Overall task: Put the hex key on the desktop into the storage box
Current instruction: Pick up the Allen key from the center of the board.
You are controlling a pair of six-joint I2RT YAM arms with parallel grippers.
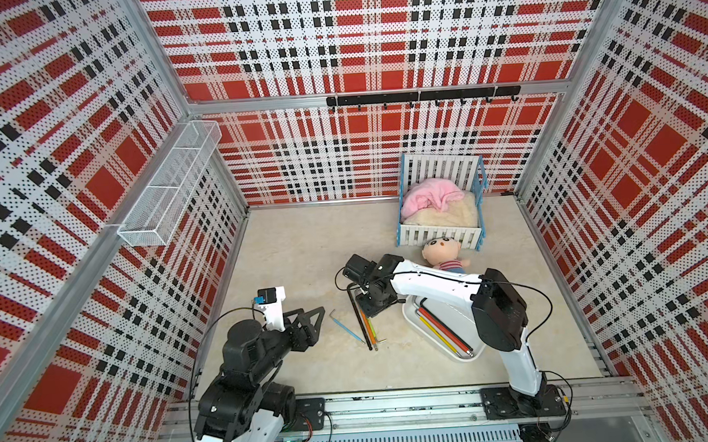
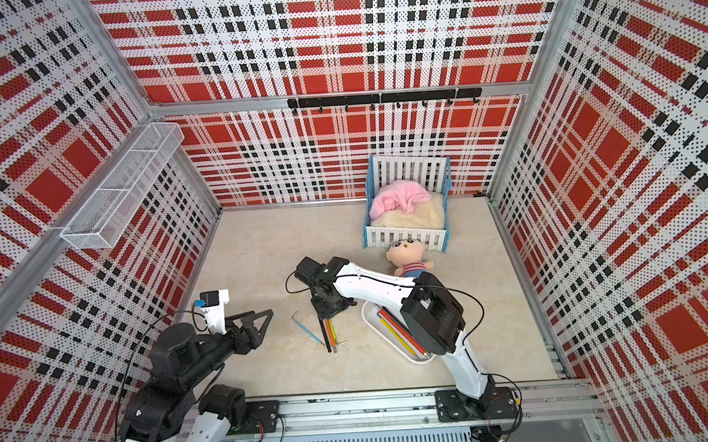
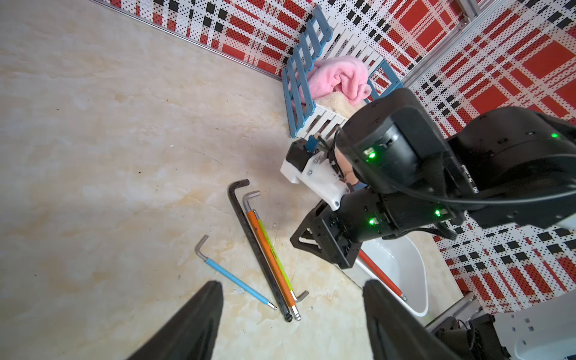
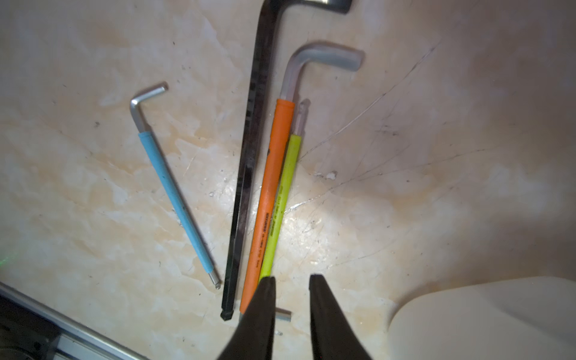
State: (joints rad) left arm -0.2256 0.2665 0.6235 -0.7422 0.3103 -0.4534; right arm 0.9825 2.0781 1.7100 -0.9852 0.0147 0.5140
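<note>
Several hex keys lie on the beige desktop (image 1: 297, 275): a blue one (image 4: 174, 193), a long black one (image 4: 246, 174), an orange one (image 4: 268, 199) and a yellow-green one (image 4: 282, 199). The last three lie side by side. My right gripper (image 4: 290, 277) points down over their near ends, open by a narrow gap with nothing between its fingers. One fingertip (image 4: 265, 286) covers the yellow-green key's end. The white storage box (image 1: 463, 359) lies just right of the keys and holds a red key (image 1: 445, 327) and a yellow key (image 1: 437, 334). My left gripper (image 3: 293, 283) hovers open left of the keys, empty.
A toy crib (image 1: 442, 230) with a pink blanket stands at the back right. A doll (image 1: 443, 257) lies in front of it, behind the right arm. A wire-mesh basket (image 1: 167, 186) hangs on the left wall. Aluminium rails border the desktop.
</note>
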